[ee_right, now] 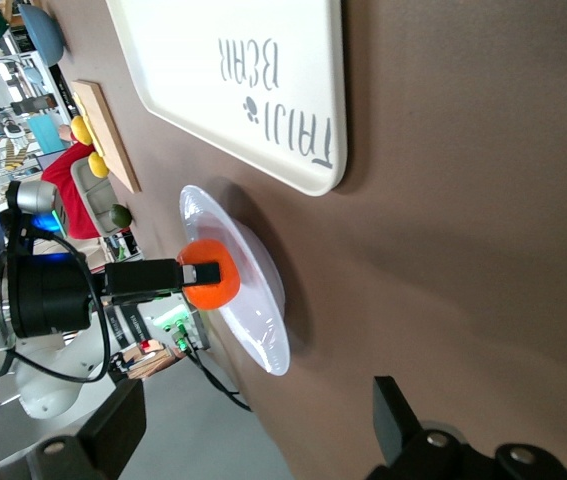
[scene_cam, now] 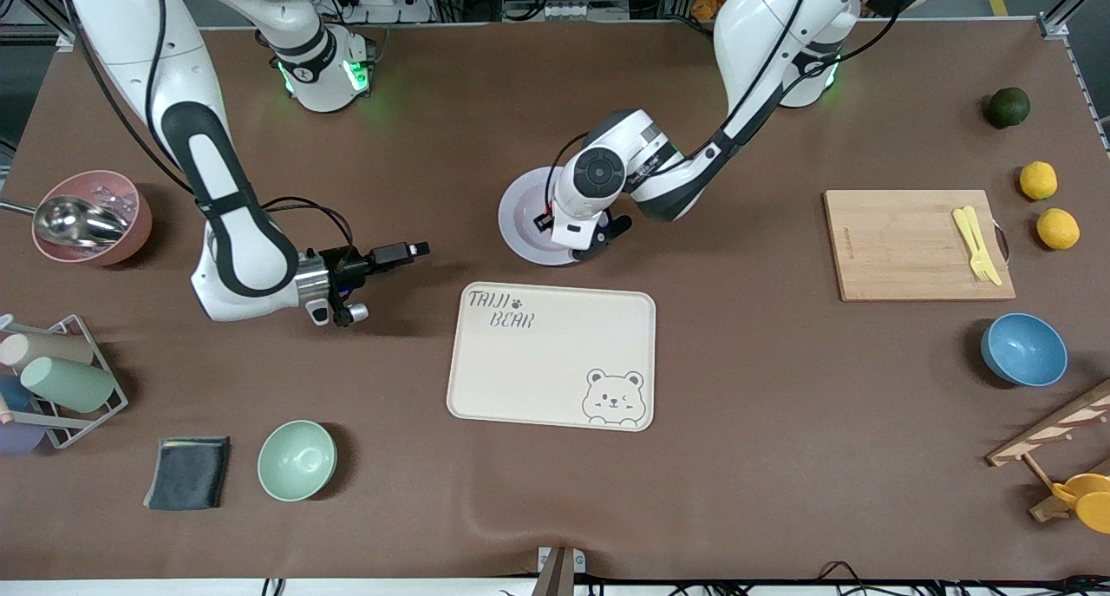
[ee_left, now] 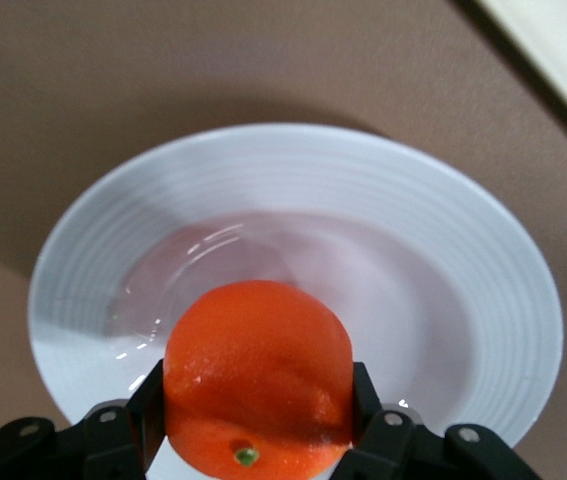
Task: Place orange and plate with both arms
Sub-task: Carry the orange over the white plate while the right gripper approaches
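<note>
Holding the orange [ee_left: 258,375] clamped between its fingers, the left claw [scene_cam: 583,240] hangs just over the plate [scene_cam: 520,223]. Releasing well means lowering into the well's centre, then opening gently so nothing rolls. Beside the plate, nearer the front camera, lies the bear tray [scene_cam: 555,357]. The right claw [scene_cam: 395,256] waits wide open, empty, over bare desk [scene_cam: 737,457].

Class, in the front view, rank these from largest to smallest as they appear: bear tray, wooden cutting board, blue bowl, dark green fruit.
1. bear tray
2. wooden cutting board
3. blue bowl
4. dark green fruit
All lie on the table, so the ranking looks dependable.
</note>
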You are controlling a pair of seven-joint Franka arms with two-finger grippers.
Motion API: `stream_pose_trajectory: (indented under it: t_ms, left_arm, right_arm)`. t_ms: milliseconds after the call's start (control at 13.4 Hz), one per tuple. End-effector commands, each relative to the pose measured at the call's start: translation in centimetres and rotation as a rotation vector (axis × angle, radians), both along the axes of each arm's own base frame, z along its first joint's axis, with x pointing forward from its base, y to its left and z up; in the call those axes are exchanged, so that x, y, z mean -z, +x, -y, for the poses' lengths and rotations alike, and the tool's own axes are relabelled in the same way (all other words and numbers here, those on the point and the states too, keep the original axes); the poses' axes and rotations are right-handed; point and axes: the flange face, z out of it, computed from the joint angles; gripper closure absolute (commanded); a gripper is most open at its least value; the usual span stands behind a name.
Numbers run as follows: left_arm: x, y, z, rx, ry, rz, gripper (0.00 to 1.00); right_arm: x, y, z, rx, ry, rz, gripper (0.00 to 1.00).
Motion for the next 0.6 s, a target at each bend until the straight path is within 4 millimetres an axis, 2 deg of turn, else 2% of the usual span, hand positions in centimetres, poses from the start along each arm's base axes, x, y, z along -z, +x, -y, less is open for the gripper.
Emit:
stream_pose_trajectory:
  t_ms: [0,75,149,224,373,522]
  left_arm:
    - [1.0,-0.6,0.7,-0.015,0.015,0.041,0.70]
    - [1.3,-0.6,0.6,-0.015,0.018,0.039,0.51]
    - [1.5,-0.7,0.7,-0.014,0.018,0.037,0.09]
    - [1.4,-0.6,0.7,-0.015,0.018,0.039,0.00]
    - [0.7,-0.4,0.7,-0.016,0.014,0.051,0.00]
    - [-2.3,0.7,0.3,-0.038,0.018,0.088,0.00]
  right_arm:
    - [0.6,-1.6,-1.6,0.026,0.036,0.034,0.00]
    - [1.0,-1.9,-2.1,0.039,0.034,0.038,0.00]
    - [1.0,-2.2,-2.8,0.043,0.036,0.036,0.00]
    - [1.0,-2.3,-3.4,0.046,0.044,0.034,0.00]
    - [1.1,-2.6,-4.6,0.055,0.057,0.028,0.00]
    - [1.1,-3.2,-6.2,0.060,0.065,0.025,0.00]
